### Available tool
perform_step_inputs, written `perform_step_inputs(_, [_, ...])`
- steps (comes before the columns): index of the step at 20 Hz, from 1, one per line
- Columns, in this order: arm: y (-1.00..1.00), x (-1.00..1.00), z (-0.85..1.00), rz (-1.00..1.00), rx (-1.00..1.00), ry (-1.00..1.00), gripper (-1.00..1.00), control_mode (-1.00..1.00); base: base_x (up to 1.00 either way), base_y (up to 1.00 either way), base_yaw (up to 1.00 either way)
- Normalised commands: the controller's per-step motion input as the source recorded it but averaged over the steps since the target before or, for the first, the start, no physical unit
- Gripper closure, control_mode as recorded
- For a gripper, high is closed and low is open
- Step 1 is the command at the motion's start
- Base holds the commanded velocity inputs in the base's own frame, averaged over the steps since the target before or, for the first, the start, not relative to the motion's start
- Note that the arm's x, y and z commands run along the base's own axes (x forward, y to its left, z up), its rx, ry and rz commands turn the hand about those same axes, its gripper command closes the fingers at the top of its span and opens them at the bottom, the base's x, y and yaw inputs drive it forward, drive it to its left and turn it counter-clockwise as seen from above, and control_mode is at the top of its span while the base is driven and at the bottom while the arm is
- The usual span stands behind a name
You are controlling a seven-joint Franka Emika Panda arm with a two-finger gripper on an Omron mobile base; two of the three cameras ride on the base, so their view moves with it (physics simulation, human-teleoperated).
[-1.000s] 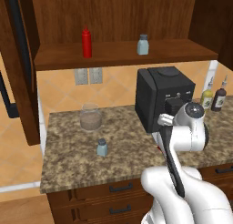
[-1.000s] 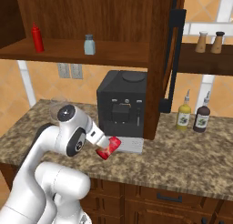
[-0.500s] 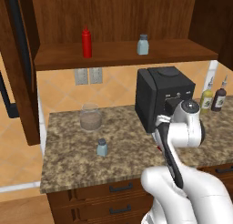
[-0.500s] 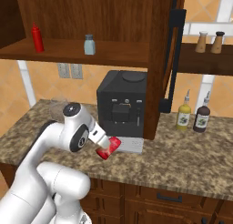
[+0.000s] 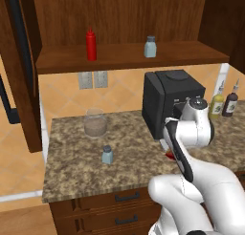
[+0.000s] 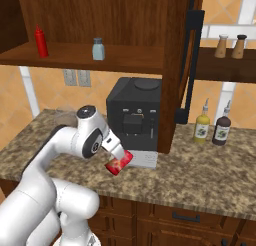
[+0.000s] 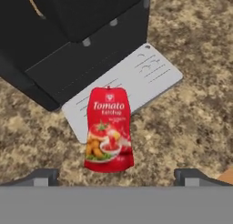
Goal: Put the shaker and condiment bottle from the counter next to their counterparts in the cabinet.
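Condiment bottle (image 7: pixel 109 129): squat red tomato-ketchup container with a yellow-orange label patch, lying tilted on the speckled desk (image 7: pixel 191 123), its top leaning over the grey drip tray (image 7: pixel 136 82) of the black coffee machine (image 6: pixel 134 110). Probably light and somewhat soft-walled, with a smooth, likely slippery skin; best taken across the narrower mid-body, above the label picture, with moderate squeeze to avoid buckling or slipping.

Tool (image 7: pixel 116 175): hovering directly above the condiment bottle, fingertips (image 7: pixel 43 175) spread fully apart to either side, nothing held, no contact yet. Seen also in the right base view, at the end of the white arm, close beside the red body.

Shaker (image 5: pixel 107 155): small pale blue-grey, dark cap, upright on the desk, well apart from the tool, in front of a glass jar (image 5: pixel 95 122).

Counterparts on the cabinet (image 5: pixel 119 19) shelf: tall red squeeze bottle (image 5: pixel 91 44) and twin shaker (image 5: pixel 150 47), apart from each other.

Further right on the desk: two pale-nozzled sauce bottles (image 6: pixel 211 125).
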Motion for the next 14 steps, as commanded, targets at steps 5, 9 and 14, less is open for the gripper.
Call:
perform_step_inputs(5, [-0.06,0.0,-0.27,0.0,0.0,0.03,-1.0,-1.0,0.0,0.0,0.0])
perform_step_inputs(9, [-0.01,0.0,-0.28,0.0,0.0,0.03,-1.0,-1.0,0.0,0.0,0.0])
perform_step_inputs(14, [0.0,0.0,-0.26,0.0,0.0,0.0,-1.0,-1.0,0.0,0.0,0.0])
